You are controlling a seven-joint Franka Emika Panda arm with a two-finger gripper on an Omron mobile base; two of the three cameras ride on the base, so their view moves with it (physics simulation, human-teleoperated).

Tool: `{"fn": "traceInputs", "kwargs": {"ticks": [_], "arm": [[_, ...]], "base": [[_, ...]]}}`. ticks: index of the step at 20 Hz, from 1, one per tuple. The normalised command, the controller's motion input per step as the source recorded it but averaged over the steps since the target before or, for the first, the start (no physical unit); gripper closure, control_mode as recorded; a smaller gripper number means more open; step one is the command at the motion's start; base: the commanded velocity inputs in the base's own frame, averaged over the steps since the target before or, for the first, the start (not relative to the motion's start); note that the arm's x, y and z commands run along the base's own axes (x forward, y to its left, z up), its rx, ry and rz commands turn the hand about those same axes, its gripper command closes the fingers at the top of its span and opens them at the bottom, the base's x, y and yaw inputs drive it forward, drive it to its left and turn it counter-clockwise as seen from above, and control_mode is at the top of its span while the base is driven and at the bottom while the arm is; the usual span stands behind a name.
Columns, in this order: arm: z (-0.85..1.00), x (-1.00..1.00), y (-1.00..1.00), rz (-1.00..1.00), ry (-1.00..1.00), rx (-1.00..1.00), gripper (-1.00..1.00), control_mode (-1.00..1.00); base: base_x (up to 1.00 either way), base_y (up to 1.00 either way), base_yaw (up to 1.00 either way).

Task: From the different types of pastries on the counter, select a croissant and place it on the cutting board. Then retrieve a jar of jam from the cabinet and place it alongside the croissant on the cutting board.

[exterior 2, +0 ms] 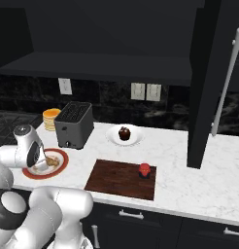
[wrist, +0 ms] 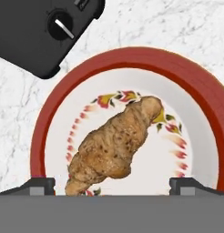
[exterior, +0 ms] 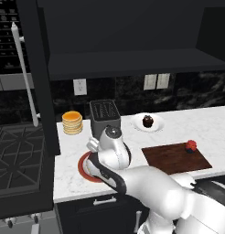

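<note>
In the left base view, the white arm rises from the lower right and bends down over a round red-rimmed plate (exterior: 83, 170) at the lower middle of the frame. The arm hides most of that plate. The cutting board (exterior: 176, 157) lies on the counter (exterior: 215, 123) right of the middle. The jar of jam (exterior: 191, 146) already sits on the board's upper right corner. Above the board, the cupcake (exterior: 147, 121) rests on a white plate (exterior: 158, 127). The pancakes (exterior: 72, 122) stand at the left, beside a black toaster (exterior: 104, 114). The cabinet (exterior: 132, 64) hangs open across the top, and its door with the white handle (exterior: 24, 73) stands at the upper left.

In the right base view, the gripper (exterior 2: 43, 164) hangs low over the red-rimmed plate at the left. The croissant (exterior 2: 53, 160) lies on that plate. The board sits in the lower middle with the jar on its right end.

In the hand view, the croissant fills the middle of the plate, slanting from lower left to upper right. The two finger tips (wrist: 38, 186) stand far apart at the bottom, one on each side of it, so the claw is wide and holds nothing.

I think the jam part looks done. The croissant still has to be grabbed, lifted and set on the board next to the jar.
</note>
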Motion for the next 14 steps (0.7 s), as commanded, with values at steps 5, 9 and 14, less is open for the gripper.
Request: {"fn": "traceInputs", "kwargs": {"ticks": [5,9,14], "arm": [[-0.23,0.2,0.0,-0.05,0.08,-0.03,-1.0,-1.0],[-0.01,0.38,0.0,-0.01,0.05,0.01,-1.0,-1.0],[-0.35,0.1,0.03,-0.04,0.08,0.0,-1.0,-1.0]], "base": [[0.0,0.0,0.0],[0.0,0.0,0.0],[0.0,0.0,0.0]]}}
